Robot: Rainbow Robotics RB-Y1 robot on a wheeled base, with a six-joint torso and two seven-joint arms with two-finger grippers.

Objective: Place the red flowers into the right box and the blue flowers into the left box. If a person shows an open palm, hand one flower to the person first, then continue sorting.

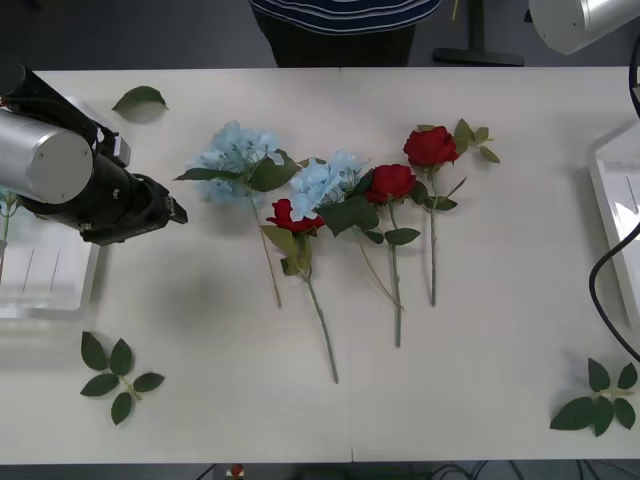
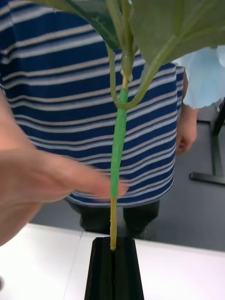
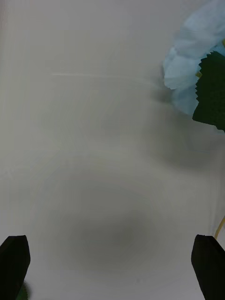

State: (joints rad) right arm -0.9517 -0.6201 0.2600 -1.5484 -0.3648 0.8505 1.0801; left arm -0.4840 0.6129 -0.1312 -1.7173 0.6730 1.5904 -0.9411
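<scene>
The row of flowers fills the middle of the table (image 1: 500, 330): two blue flowers (image 1: 236, 152), three red flowers (image 1: 391, 183), stems overlapping, little room between them. Wide bare tabletop lies on both sides of that row, towards the left box (image 1: 50, 290) and the right box (image 1: 608, 190). The left gripper (image 3: 112, 262), fingers spread, hangs over bare table beside the row. Beyond the row, the person's hand (image 2: 42, 187) crowds the stem (image 2: 117, 154) clamped in the right gripper (image 2: 114, 262).
</scene>
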